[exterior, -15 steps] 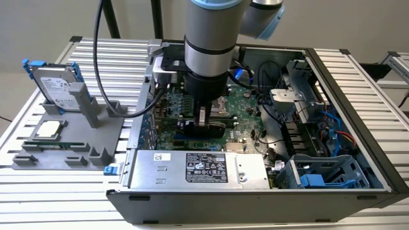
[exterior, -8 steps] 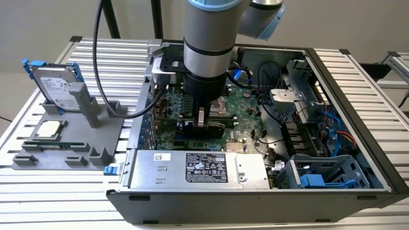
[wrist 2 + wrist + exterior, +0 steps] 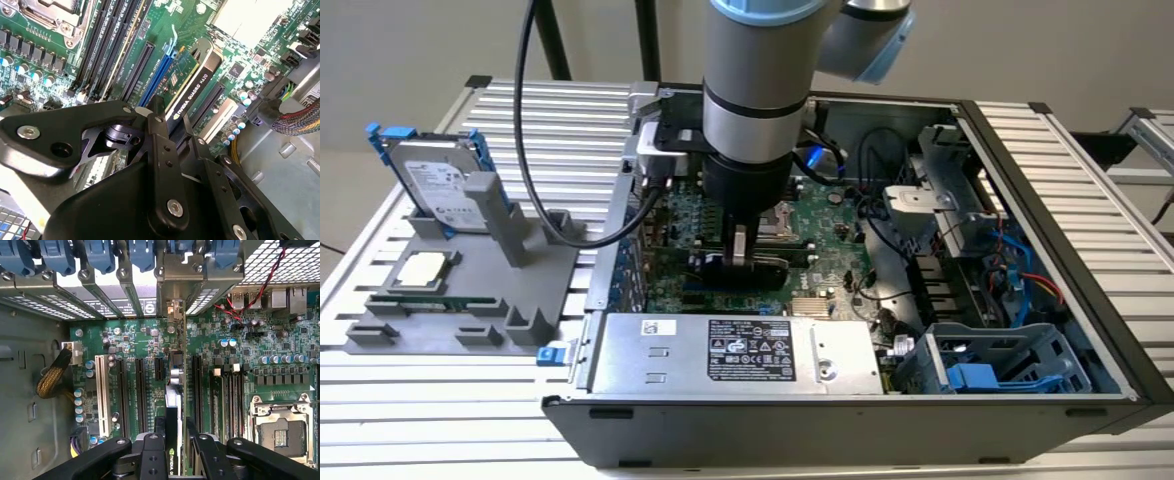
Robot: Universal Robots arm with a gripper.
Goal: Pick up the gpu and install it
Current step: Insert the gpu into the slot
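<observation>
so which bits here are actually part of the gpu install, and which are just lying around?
In play:
- gpu, held on edge over the motherboard slots
- end effector, shut on the card
- open computer case

Lying about:
- hard drive with blue rails, upright in the grey holder
- processor chip on that holder
- memory stick there too

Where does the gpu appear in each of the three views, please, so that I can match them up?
Exterior view: the gpu stands on edge under the pincer, over the motherboard inside the open case.
Second wrist view: the gpu runs away from the pincer beside a blue slot.
First wrist view: the gpu, edge-on, rises from the pincer towards the rear bracket.
Shared landmark: the motherboard's processor socket.
</observation>
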